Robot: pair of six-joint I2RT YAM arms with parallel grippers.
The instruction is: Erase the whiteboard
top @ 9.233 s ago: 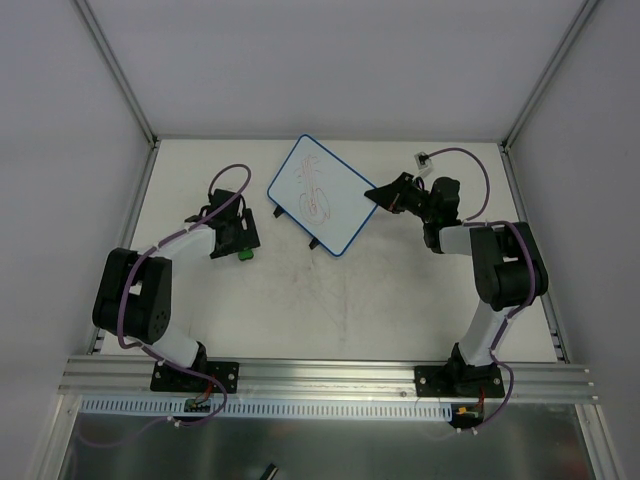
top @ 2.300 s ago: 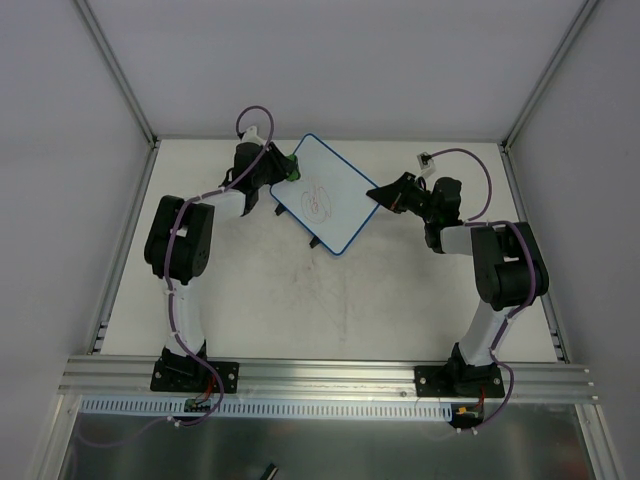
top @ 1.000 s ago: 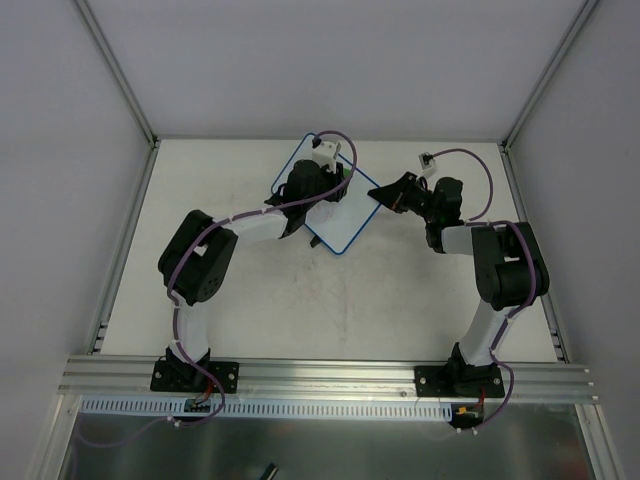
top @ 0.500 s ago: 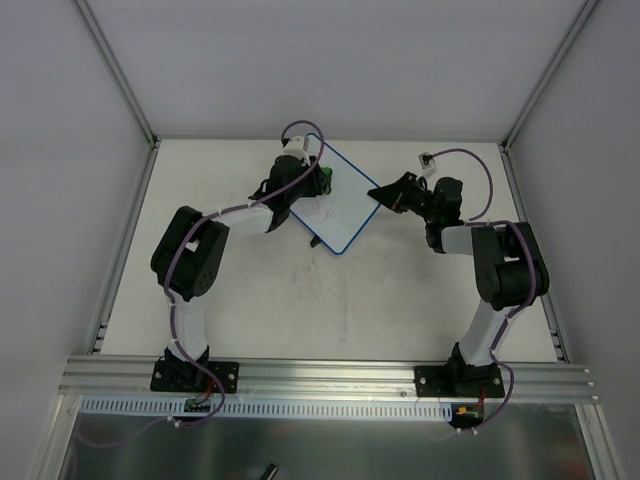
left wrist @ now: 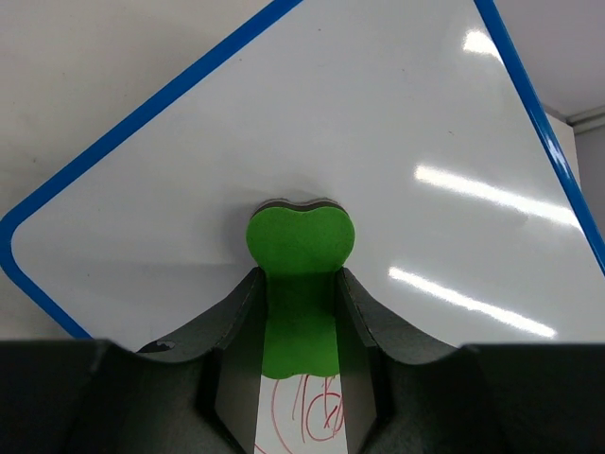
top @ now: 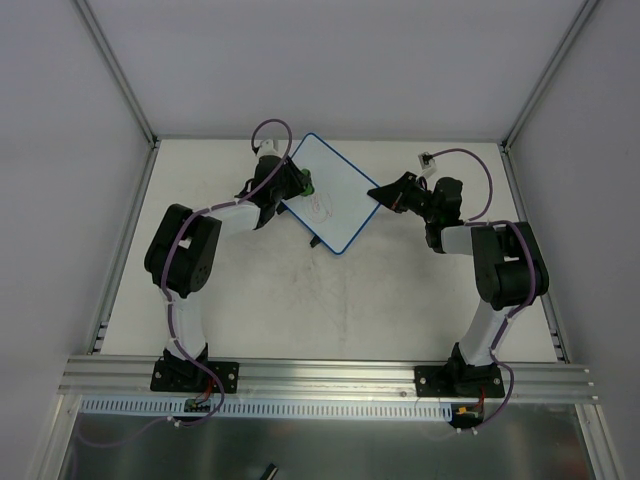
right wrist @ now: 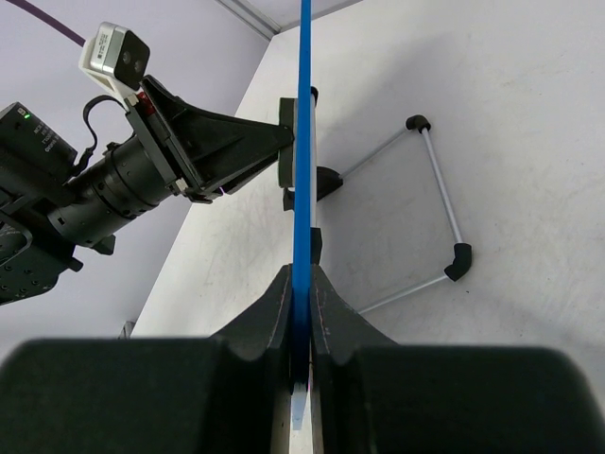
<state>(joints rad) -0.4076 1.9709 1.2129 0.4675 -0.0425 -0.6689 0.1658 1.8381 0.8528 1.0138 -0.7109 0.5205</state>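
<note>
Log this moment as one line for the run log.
left gripper: shut on green eraser, pressed on whiteboard | right gripper: shut on whiteboard rim | red scribbles: present

One whiteboard (top: 335, 185) near the far edge of the bench (top: 350, 310); one green eraser (left wrist: 300, 241); one wire stand (right wrist: 442, 192); two robot arms, left arm (top: 180, 250) and right arm (top: 505, 265), bolted at the near edge; two grippers, left gripper (top: 303, 184) and right gripper (top: 375, 193)
</note>
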